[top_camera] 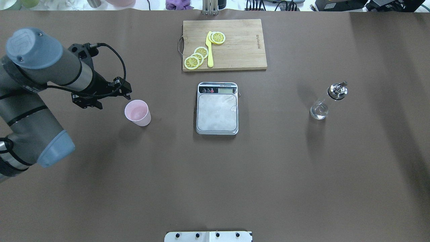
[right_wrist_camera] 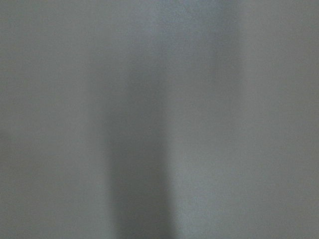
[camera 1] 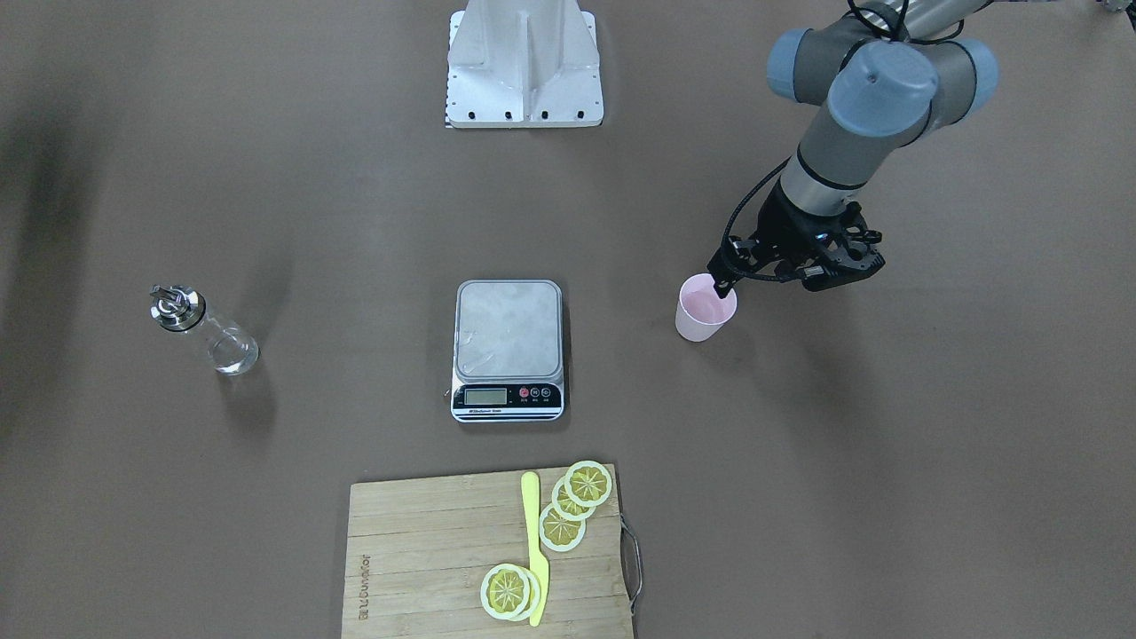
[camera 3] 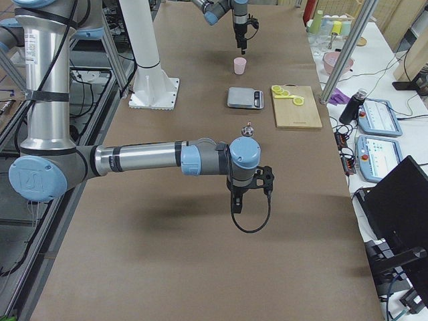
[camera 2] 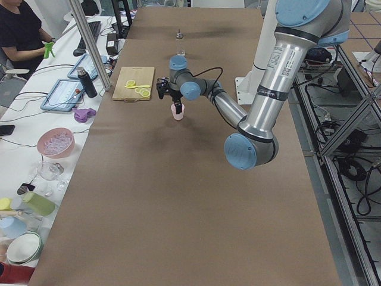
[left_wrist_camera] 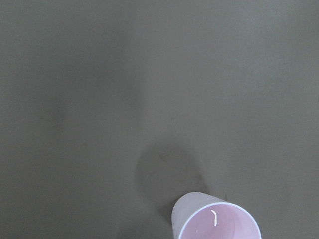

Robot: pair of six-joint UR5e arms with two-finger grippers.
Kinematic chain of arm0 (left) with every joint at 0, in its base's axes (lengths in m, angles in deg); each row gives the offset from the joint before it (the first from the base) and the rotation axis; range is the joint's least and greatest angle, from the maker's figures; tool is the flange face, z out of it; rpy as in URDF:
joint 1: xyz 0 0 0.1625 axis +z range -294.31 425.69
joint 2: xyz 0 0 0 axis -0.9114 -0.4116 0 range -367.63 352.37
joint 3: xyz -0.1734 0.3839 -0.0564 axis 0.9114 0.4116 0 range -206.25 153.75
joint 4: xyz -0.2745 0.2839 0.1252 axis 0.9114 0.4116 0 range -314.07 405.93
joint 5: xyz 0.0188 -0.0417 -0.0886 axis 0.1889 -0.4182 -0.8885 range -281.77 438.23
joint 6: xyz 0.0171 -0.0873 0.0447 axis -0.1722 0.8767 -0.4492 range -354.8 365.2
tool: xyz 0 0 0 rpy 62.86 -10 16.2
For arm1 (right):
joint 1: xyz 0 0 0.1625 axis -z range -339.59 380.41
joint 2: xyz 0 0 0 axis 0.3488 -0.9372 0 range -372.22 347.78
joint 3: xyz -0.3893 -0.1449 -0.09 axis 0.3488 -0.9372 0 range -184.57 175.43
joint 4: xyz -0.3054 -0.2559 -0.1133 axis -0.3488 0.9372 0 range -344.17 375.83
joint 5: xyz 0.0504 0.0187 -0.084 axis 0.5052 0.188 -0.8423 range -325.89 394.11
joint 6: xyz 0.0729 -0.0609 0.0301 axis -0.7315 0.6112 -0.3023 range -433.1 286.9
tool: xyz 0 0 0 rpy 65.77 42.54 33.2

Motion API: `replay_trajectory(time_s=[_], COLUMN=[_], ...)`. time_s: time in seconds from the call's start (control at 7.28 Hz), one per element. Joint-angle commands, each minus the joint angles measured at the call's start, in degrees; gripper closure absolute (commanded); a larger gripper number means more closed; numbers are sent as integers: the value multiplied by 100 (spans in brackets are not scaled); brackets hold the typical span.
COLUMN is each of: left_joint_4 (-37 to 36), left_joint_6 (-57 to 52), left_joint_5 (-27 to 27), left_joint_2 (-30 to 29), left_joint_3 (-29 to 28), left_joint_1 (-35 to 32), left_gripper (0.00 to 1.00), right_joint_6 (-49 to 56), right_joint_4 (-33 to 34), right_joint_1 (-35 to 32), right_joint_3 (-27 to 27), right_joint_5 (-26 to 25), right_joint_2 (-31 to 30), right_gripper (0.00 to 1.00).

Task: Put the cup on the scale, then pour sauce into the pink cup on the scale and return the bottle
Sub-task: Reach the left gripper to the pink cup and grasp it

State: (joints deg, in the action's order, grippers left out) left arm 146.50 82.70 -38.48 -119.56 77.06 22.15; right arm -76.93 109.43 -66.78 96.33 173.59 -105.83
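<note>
Overhead exterior view: the cup stands upright on the brown desk, on the left arm's side and well apart from the scale at the middle. The left tool hangs just beside the cup's rim, on the arm's side. In the front-facing view one dark fingertip overlaps that rim, but I cannot tell whether it touches; this tool is open. The left wrist view shows only the cup's mouth at its lower edge.

The bottle stands upright on the far side of the scale from the cup, well apart from both. Beyond the scale lies a board with lemon slices and a yellow knife.

The right tool shows only in the exterior right view, low over bare desk near the bottle; I cannot tell whether it is open or closed.
</note>
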Motion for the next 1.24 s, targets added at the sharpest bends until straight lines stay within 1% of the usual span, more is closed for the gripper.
replay_trajectory(time_s=[0.0, 0.41, 0.55, 0.69, 0.96, 1.1], left_joint_4=[7, 24, 85, 242, 349, 341], left_joint_6=[20, 2, -6, -15, -33, -33], left_joint_5=[61, 61, 61, 52, 52, 35], left_joint_2=[-40, -83, -118, -127, -136, -136], left_joint_3=[-127, -329, -425, -539, -654, -646], left_joint_1=[179, 232, 232, 232, 232, 232], left_gripper=[3, 5, 8, 23, 60, 81], right_joint_6=[6, -3, -12, -21, -21, -21], right_joint_4=[0, 0, 0, 9, 9, 9], right_joint_1=[0, 0, 0, 0, 0, 0], right_joint_3=[0, 0, 0, 0, -9, 0], right_joint_5=[-8, 1, 1, 9, 1, 1], right_joint_2=[1, 1, 1, 1, 1, 1], right_gripper=[0, 0, 0, 0, 0, 0])
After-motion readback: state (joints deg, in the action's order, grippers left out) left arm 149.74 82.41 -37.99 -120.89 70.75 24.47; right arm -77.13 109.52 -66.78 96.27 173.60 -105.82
